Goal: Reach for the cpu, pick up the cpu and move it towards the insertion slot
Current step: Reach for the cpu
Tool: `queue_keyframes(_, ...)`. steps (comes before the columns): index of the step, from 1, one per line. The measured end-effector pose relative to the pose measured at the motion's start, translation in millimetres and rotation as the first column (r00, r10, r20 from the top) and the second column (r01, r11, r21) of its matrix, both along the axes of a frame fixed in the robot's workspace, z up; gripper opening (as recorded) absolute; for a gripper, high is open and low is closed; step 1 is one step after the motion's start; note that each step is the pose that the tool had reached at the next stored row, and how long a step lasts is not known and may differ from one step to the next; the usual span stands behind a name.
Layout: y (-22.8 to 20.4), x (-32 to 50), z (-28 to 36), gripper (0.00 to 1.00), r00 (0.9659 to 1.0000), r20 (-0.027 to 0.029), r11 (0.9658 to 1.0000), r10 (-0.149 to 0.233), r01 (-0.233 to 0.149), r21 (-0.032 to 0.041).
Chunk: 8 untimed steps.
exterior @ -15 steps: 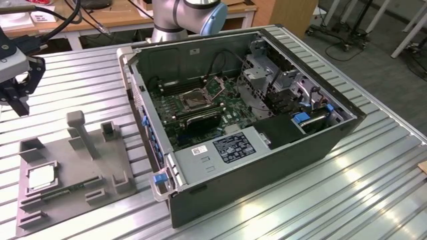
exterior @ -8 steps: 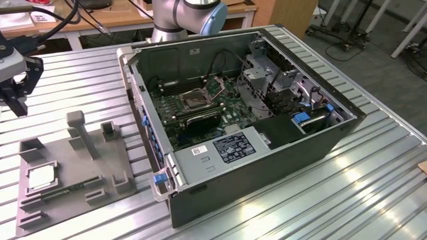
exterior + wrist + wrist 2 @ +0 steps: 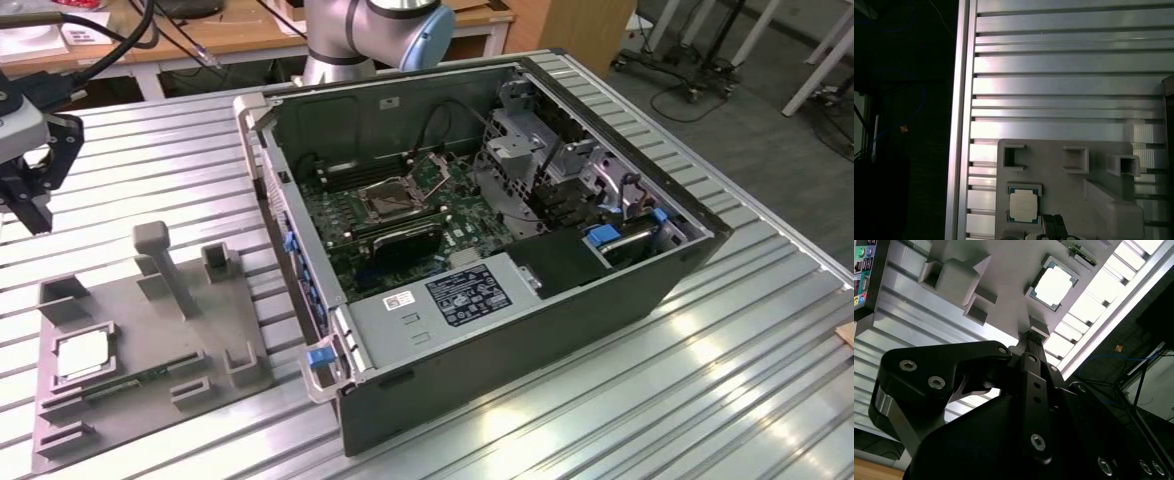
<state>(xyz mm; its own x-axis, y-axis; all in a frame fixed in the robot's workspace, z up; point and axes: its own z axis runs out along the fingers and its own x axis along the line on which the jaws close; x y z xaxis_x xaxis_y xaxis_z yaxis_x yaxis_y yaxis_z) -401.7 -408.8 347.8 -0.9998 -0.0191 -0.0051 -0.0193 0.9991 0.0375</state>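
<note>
K: While the gripper [image 3: 32, 205] hangs over the table [image 3: 747, 330], which way is the cpu [image 3: 83, 355] from it?

M: Toward the exterior view's lower edge, a touch to its right. The chip lies flat, shiny face up, in a square pocket of the grey fixture plate [image 3: 200, 335], at the plate's end toward the exterior view's left. The gripper is raised and apart from it, no contact.

K: Fingers?

M: Fingertips [image 3: 1048, 225] are pressed together in the first wrist view, with nothing between them.

K: Any axis to line up on?

M: None, it's square. Its sides run parallel to the plate's edges and the pocket rim sits close around it.

K: Room to move?

M: The table edge [image 3: 961, 125] runs near the chip's side of the plate, with a dark drop beyond. A tall post [image 3: 154, 255] and low blocks stand on the plate toward the case [image 3: 534, 330]. A narrow green board [image 3: 134, 380] lies just beside the pocket. Straight above the chip looks open, I'd judge.

K: And the insertion slot [image 3: 391, 197]?

M: It's on the board inside the open case, well apart to the exterior view's right, past the case's near wall. Dark centre, metal frame, nothing seated that I can see.
</note>
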Motion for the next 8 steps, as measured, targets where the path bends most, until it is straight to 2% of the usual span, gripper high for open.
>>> queue_keyframes(8,0.0,-1.7,-0.3,0.10,1.0000,-0.0001,1.0000,0.000,0.000,-0.0001)
